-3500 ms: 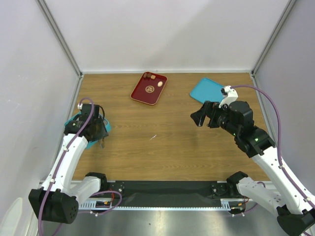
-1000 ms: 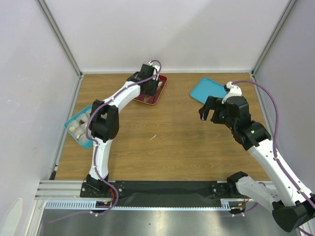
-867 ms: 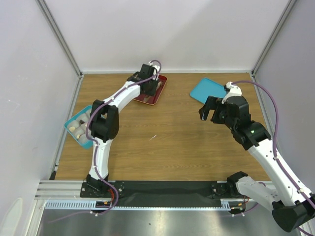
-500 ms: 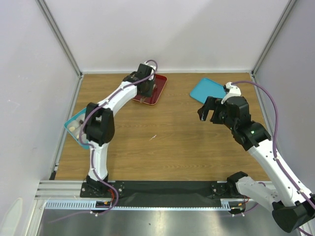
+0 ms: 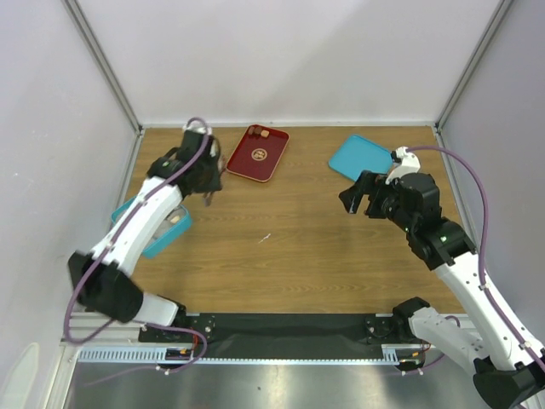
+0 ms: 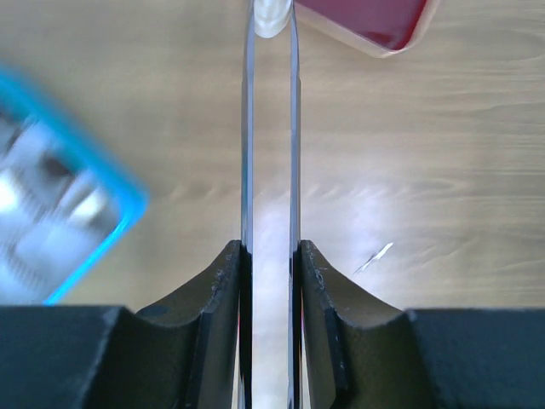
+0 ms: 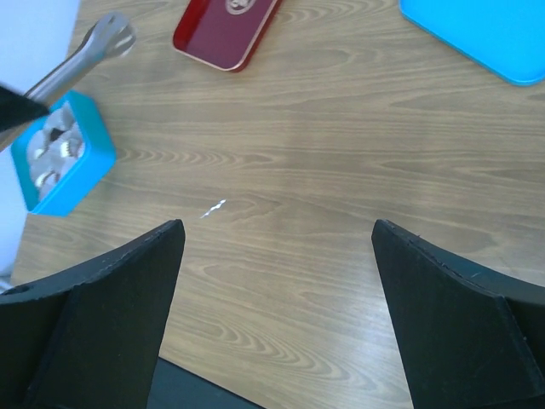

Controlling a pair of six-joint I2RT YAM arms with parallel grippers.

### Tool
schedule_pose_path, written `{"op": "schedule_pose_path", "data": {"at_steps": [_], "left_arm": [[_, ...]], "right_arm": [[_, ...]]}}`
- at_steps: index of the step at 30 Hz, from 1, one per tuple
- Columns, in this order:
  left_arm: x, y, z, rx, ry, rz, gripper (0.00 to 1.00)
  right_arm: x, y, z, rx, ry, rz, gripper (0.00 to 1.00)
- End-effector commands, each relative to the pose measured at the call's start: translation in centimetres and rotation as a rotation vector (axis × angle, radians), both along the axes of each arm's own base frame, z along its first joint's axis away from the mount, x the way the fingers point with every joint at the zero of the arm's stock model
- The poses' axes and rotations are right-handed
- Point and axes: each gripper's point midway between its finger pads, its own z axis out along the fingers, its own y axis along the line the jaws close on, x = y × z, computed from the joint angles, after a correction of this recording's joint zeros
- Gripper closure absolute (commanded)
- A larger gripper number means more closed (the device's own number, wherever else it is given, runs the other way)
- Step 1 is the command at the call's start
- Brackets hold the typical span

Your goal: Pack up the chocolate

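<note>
A wooden table (image 5: pixel 289 247) fills mid-frame; plain pale walls (image 5: pixel 281 60) enclose it, with grey metal posts (image 5: pixel 102 64) in the upper corners.

The tray (image 5: pixel 257 153) is lying far back on the tabletop (image 5: pixel 298 264), with a few chocolates (image 5: pixel 262 133) sitting in its far end. The flat lid (image 5: pixel 362 156) is lying to the tray's right. The box (image 5: pixel 170 232) is sitting to the tray's left and nearer, holding more chocolates (image 7: pixel 53 152). Between tray and box, the left end effector (image 5: pixel 209 192) is hanging with a chocolate piece (image 6: pixel 272 17) between its tips.
</note>
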Motion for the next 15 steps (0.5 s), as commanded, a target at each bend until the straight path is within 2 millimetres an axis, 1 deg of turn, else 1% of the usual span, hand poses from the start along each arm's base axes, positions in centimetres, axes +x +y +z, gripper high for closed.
{"op": "schedule_pose_path", "data": {"at_steps": [1,2,3,4,5,6,7,8,10,11,15], "left_arm": [[-3.5,3.4,1.8,-0.035,-0.028,0.148,0.71],[-4.2,4.0,1.9,-0.034,-0.029,0.166,0.71],[-5.2,4.5,1.8,-0.027,-0.012,0.177,0.71],[-6.4,5.2,2.2,-0.037,-0.024,0.198,0.71],[-6.9,5.6,2.2,-0.038,-0.024,0.212,0.71],[-7.9,6.1,1.6,-0.033,-0.003,0.228,0.71],[-8.6,6.5,1.9,-0.039,-0.015,0.238,0.71],[-9.1,6.9,2.0,-0.043,-0.019,0.252,0.71],[-10.2,7.5,1.4,-0.041,-0.002,0.277,0.71],[-10.6,8.0,1.6,-0.048,-0.017,0.292,0.71],[-12.1,9.2,0.8,-0.056,0.019,0.341,0.71]], "right_arm": [[-0.6,1.2,1.0,0.066,-0.036,0.060,0.01],[-0.7,1.3,1.0,0.071,-0.035,0.067,0.01],[-0.9,1.4,1.0,0.075,-0.037,0.072,0.01],[-1.0,1.5,0.9,0.077,-0.036,0.081,0.00],[-1.0,1.6,0.9,0.079,-0.038,0.082,0.00],[-1.2,1.9,0.8,0.073,-0.040,0.097,0.00],[-1.3,1.9,1.0,0.067,-0.049,0.093,0.00],[-1.3,2.0,0.9,0.057,-0.048,0.099,0.00],[-1.6,2.6,1.1,0.045,-0.059,0.118,0.00],[-1.7,2.8,1.2,0.043,-0.064,0.125,0.00],[-1.9,3.8,1.3,0.022,-0.063,0.159,0.00]]}}
